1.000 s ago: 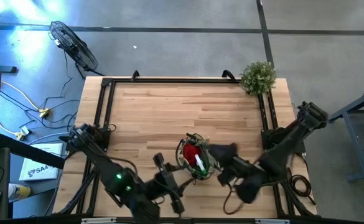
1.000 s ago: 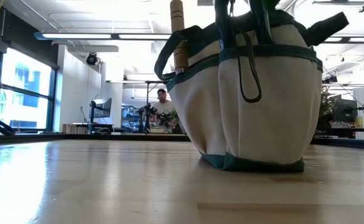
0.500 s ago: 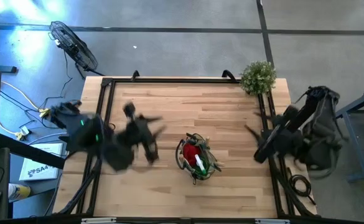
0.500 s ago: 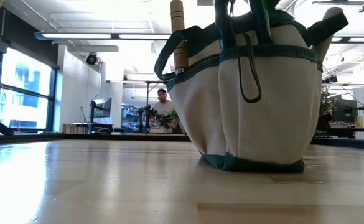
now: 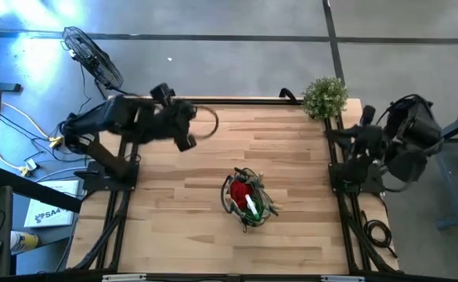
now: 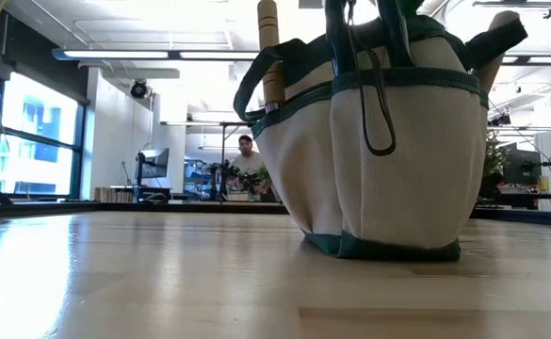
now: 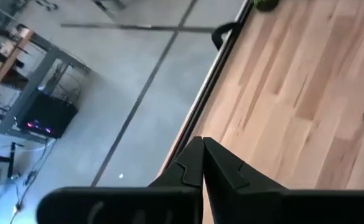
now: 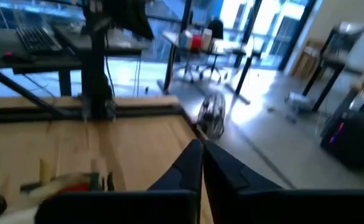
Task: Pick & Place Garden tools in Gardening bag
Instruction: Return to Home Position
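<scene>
Swung away from the gardening bag (image 6: 388, 179): left claw (image 7: 202, 142) and right claw (image 8: 202, 144), clenched

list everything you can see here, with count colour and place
gardening bag: one, cream with dark green trim, near middle of the table
red cone-shaped piece: one, red, inside the bag
spray bottle: one, green and white, inside the bag
wooden handles: two, pale, sticking up from the bag
plant: one, green, table's far right corner
table: one, pale wood with a black frame
fan: one, black, on the floor beyond the far left corner
person: one, far back in the room
left gripper: one, dark, shut, above the table's far left
right gripper: one, dark, shut, by the table's right edge
</scene>
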Motion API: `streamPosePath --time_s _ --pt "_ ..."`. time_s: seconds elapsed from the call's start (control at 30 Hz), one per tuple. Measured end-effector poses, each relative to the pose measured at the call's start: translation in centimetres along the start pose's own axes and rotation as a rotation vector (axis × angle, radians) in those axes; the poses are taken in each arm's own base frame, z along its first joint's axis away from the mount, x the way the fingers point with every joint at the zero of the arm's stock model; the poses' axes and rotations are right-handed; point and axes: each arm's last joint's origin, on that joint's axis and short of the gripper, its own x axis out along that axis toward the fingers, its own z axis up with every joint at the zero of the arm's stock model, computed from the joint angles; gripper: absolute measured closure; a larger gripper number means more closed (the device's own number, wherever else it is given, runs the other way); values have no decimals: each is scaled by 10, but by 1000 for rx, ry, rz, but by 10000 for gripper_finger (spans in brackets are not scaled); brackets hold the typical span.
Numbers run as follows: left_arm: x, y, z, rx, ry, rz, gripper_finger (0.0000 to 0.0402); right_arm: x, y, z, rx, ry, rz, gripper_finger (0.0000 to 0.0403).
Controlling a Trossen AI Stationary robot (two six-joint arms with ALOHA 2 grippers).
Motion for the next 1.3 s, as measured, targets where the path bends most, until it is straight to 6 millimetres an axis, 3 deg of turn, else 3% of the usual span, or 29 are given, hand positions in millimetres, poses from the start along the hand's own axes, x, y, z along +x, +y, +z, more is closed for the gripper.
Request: streamPosePath --time_s 0.2,0.33,0.5,0.7,1.0,1.3 --pt "14 39 -2 -73 41 -73 401 -3 -27 -37 74 62 11 399" --pt "18 50 -7 -122 -65 -199 401 -2 -31 -75 141 39 40 399" --pt "30 38 -30 -115 -252 -364 401 2 -26 -125 253 1 109 399" --pt "51 17 -91 -156 -366 -385 401 4 -14 -166 349 -13 242 399" --pt "60 -3 -165 -249 -613 -611 401 0 15 -190 414 -35 452 399" --pt "75 -18 -202 -248 -603 -657 401 6 44 -213 465 -100 622 399"
